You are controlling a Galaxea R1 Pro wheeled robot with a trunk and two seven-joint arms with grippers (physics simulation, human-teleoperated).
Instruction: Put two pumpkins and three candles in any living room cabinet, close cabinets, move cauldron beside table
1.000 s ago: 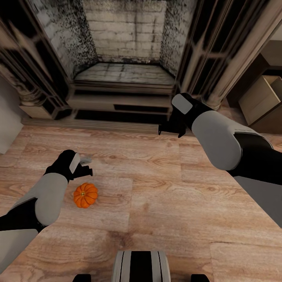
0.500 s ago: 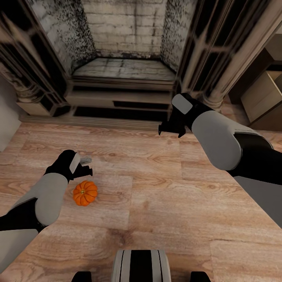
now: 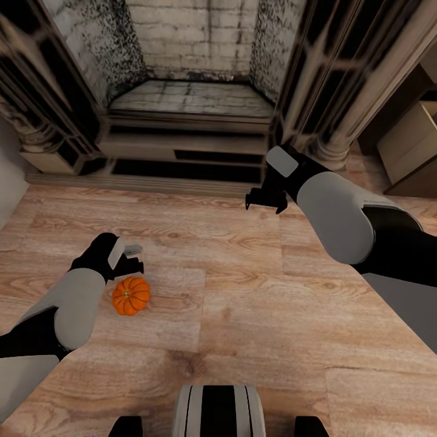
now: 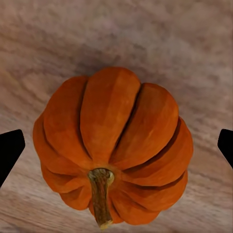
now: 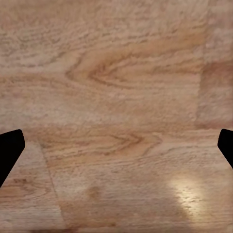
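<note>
Head view: left gripper [image 3: 135,258] hangs spread just above a pumpkin [image 3: 130,295] on the floor [image 3: 243,315]; right gripper [image 3: 265,203] hangs spread near the fireplace [image 3: 188,91]. Left wrist view: pumpkin [image 4: 112,151] sits between the wide-apart fingers [image 4: 9,150], untouched. Right wrist view: fingers [image 5: 9,150] apart over bare planks [image 5: 116,111].

One pumpkin [image 3: 131,295] lies on the wood-plank floor [image 3: 243,291], orange and ribbed, with one short brown stem on top. Two grippers are in sight, the left one and the right gripper [image 3: 264,203]. One grey-black fireplace [image 3: 188,91] stands along the floor's far edge. One pale box-like unit [image 3: 413,145] sits at the far right corner.
</note>
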